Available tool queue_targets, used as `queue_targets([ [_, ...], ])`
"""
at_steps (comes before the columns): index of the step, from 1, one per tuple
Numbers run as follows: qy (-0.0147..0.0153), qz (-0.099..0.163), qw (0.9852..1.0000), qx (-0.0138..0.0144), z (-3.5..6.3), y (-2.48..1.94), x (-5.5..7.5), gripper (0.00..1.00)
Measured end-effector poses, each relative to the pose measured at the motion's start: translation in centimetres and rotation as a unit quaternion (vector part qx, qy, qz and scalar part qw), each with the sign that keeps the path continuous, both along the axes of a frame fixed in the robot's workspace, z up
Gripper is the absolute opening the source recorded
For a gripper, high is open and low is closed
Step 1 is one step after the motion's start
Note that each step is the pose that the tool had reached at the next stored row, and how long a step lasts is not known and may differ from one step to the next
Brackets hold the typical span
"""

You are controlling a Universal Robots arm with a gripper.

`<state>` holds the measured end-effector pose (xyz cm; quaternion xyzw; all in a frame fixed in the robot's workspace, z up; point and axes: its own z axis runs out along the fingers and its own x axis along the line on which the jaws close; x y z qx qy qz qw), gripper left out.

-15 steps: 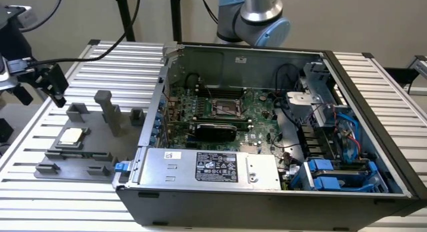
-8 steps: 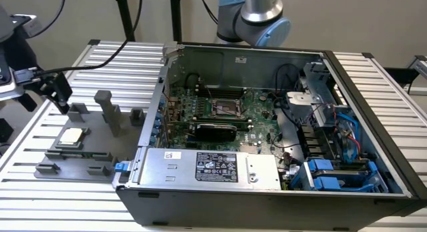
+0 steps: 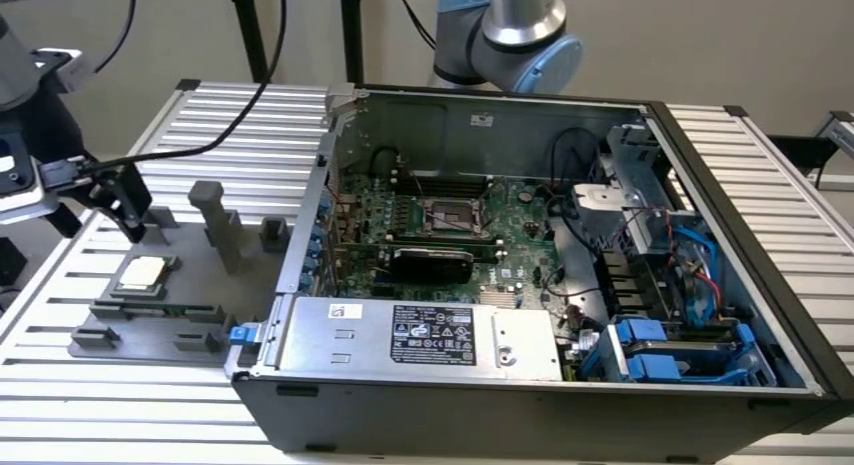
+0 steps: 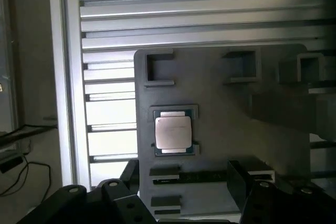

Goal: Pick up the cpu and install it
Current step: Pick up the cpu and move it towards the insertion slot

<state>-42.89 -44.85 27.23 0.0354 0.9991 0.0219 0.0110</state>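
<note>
Though hanging just above grey fixture plate (image 3: 200,285) at exterior view's left, grips nothing w/ gripper (image 3: 96,210): black fingers (image 3: 131,200) spread wide, clear of cpu (image 3: 143,273).

Re cpu's place: lying flat, face up, in shallow square pocket of plate, toward plate's side at exterior view's left. From wrist cam, cpu (image 4: 173,132) sits below gripper (image 4: 182,174), roughly in line w/ gap between the two fingers (image 4: 239,182), touching neither.

Re cpu's look: small, thin, square. Pale silver-grey metal top, matte w/ soft glare, outline slightly stepped at sides. Thin greenish board edge peeking out along two opposite sides. Reads a bit tan in exterior view.

Also on plate: several grey bracket-shaped holders & upright posts (image 3: 211,220), apart from cpu. Under plate: ribbed aluminium surface (image 3: 227,115).

Just beside plate, toward exterior view's right: open PC case (image 3: 467,115) w/ green motherboard inside. Mid-board: dark square socket frame (image 3: 454,217), well apart from cpu.
</note>
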Motion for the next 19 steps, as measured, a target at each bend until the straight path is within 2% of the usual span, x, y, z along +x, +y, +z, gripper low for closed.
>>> queue_targets([
  [4, 0.0, 0.0, 1.0, 0.0, -0.72, -0.23, 0.2, 0.77],
  [19, 0.0001, 0.0, 1.0, -0.0001, -3.44, -0.25, 0.2, 0.77],
])
